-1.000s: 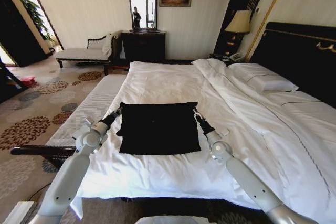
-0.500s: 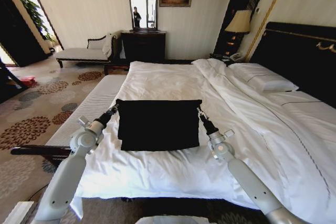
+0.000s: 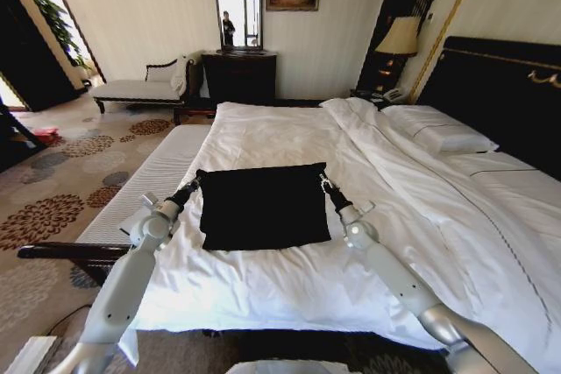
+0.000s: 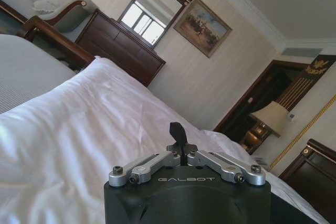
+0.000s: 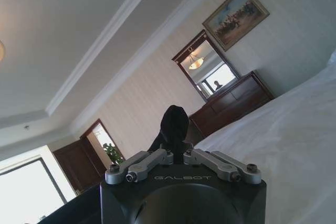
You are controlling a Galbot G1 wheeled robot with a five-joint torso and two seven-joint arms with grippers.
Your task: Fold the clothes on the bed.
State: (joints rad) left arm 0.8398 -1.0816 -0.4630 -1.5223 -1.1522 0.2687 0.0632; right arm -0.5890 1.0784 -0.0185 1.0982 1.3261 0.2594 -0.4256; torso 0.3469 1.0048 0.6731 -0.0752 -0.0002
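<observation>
**Two tools pinch the shirt's far corners**

Two arms reach forward over the near end of the bed (image 3: pixel 289 142), and the black shirt (image 3: pixel 263 206) hangs stretched between them as a dark rectangle above the white sheet. The left tool (image 3: pixel 196 180) is clamped on the shirt's upper corner on its own inner side; in the left wrist view its fingers (image 4: pixel 178 136) are pressed together with a dark tip of cloth showing above them. The right tool (image 3: pixel 323 180) grips the opposite upper corner, and the right wrist view shows a bunch of black fabric (image 5: pixel 172 124) sticking up from its closed fingers. Below both tools the shirt's lower edge lies on the sheet, nearer the robot. Beyond the tools the white duvet (image 3: pixel 412 181) runs toward the pillows (image 3: pixel 438 133) and the dark headboard (image 3: pixel 500 94).
</observation>
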